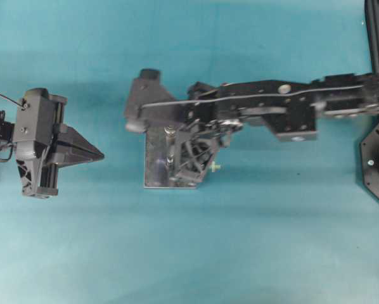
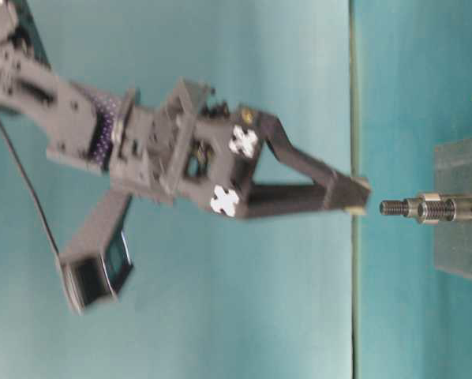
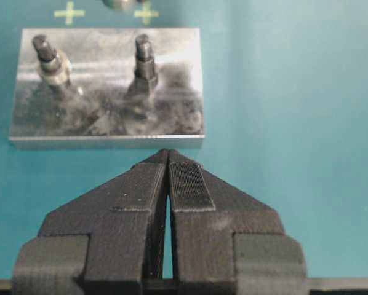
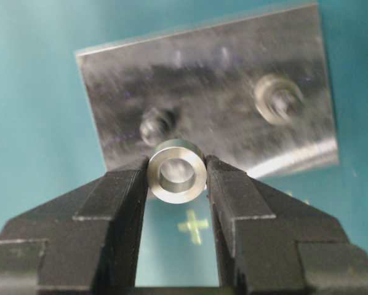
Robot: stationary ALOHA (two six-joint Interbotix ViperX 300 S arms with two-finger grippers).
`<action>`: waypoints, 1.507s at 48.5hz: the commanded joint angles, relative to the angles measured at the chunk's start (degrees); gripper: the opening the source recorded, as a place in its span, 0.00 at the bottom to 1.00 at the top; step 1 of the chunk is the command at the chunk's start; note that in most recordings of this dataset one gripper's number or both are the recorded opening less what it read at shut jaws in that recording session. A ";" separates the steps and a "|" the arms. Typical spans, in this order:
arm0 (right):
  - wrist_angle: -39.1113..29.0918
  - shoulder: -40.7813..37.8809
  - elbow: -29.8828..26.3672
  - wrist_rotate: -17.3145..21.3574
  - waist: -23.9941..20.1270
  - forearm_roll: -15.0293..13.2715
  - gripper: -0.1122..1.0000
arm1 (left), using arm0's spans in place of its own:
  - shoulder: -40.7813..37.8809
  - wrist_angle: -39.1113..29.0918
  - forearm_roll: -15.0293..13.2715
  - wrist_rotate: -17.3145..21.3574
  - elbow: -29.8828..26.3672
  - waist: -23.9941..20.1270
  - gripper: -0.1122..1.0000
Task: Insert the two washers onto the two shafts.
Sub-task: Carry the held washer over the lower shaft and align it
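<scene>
My right gripper (image 4: 177, 178) is shut on a shiny steel washer (image 4: 177, 171), pinched by its rim between the fingertips. It hovers over the metal plate (image 4: 221, 67), just short of the bare shaft (image 4: 157, 125). The other shaft (image 4: 278, 98) carries a washer. At table level the right gripper (image 2: 361, 197) hangs a little above the shaft tips (image 2: 394, 208). From overhead it (image 1: 179, 162) reaches across over the plate (image 1: 154, 172). My left gripper (image 1: 97, 154) rests shut and empty left of the plate. Its wrist view has the fingertips (image 3: 178, 169) meeting just before the plate (image 3: 110, 117).
A pale green cross mark (image 1: 215, 166) is taped on the teal cloth beside the plate. A dark arm base (image 1: 376, 158) stands at the right edge. Open cloth lies in front of and behind the plate.
</scene>
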State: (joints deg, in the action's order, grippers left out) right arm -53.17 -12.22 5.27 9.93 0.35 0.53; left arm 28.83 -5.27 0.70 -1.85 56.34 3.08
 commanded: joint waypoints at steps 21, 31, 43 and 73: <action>-2.37 -3.25 -5.10 -2.29 -0.70 0.26 0.39 | 0.26 0.44 0.09 0.00 -0.26 0.00 0.10; -2.55 -3.52 -4.83 -2.29 -0.88 0.35 0.39 | 0.26 0.44 0.18 0.00 -0.09 0.00 0.10; -2.55 -3.87 -4.39 -2.29 -0.97 0.70 0.39 | 0.26 0.44 0.09 0.00 0.00 0.00 0.11; -2.55 -4.66 -4.04 -2.20 -0.44 0.62 0.39 | 0.18 0.53 0.09 0.00 0.00 0.09 0.11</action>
State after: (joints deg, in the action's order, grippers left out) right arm -55.72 -17.93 1.85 8.35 -0.26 1.14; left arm 28.83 -5.27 0.70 -1.85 56.95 3.08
